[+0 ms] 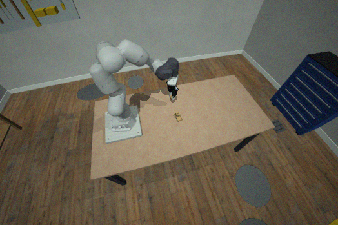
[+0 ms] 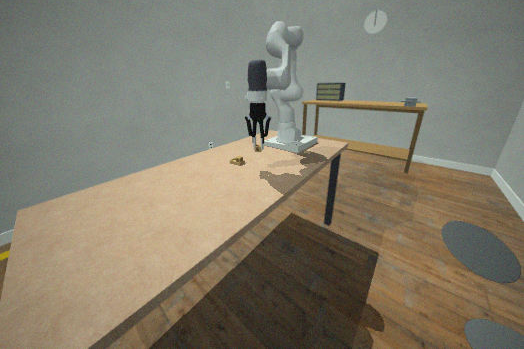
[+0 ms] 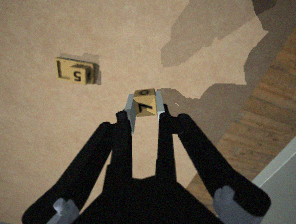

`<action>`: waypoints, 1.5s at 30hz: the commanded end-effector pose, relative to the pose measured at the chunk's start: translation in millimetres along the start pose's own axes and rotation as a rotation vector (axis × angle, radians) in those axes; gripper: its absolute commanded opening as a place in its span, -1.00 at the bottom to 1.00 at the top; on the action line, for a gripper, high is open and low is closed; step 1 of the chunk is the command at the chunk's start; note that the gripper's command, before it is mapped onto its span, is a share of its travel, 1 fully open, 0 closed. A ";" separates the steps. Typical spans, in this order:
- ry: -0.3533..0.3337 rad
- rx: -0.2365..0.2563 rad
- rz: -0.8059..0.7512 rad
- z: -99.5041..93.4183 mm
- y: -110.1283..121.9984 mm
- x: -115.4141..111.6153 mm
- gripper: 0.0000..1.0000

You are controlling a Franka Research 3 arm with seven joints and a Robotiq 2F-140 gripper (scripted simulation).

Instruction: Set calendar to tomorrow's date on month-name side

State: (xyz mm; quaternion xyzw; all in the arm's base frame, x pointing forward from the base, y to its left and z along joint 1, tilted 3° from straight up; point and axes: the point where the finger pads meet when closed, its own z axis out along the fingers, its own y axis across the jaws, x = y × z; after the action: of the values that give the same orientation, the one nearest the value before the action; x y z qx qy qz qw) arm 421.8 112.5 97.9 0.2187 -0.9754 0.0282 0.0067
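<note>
Gripper [image 1: 173, 95] [image 2: 258, 141] [image 3: 145, 100]: one, black, pale pads; pointing down; closed on a small yellow cube, one pad at each side of it.
Held cube [image 2: 257, 148] [image 3: 145, 106]: centre of the wrist frame; dark 7-like mark on the larger visible face, a rounded mark on the narrow face above it; whether its underside touches the table, cannot be told.
Tray [image 1: 179, 118] [image 2: 233, 161] [image 3: 63, 71]: small, yellowish; upper left of the wrist frame, near the middle of the top frame; on the table, apart from the gripper.
Tray cube [image 1: 177, 114] [image 2: 240, 159] [image 3: 77, 75]: one, at the tray; dark 5 on the face seen by the wrist view, upside down in that frame; exact seating on the tray floor too small to tell.
Table [image 1: 206, 126] [image 2: 165, 200] [image 3: 30, 150]: tan top; middle of the top frame, lower left of the exterior frame.
Arm [image 1: 111, 59] [image 2: 287, 75]: white, jointed; left of centre in the top frame, reaching right; its shadow falls on the table.
Base plate [image 1: 109, 138] [image 2: 309, 142]: pale, square; left end of the table in the top frame.
Cabinet [image 1: 309, 91]: blue, slatted front; right edge of the top frame.
</note>
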 end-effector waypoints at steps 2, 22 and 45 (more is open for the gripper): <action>-0.004 -0.011 -0.189 -0.9 -2.9 0.8 -0.66; -0.006 -0.010 -0.489 -0.8 -12.9 3.1 -0.66; -0.007 -0.009 -0.838 -0.6 -24.5 6.1 -0.66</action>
State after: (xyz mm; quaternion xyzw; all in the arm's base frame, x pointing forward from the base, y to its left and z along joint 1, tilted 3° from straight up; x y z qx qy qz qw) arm 427.2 89.6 99.5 0.5315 -0.8465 0.0250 0.0157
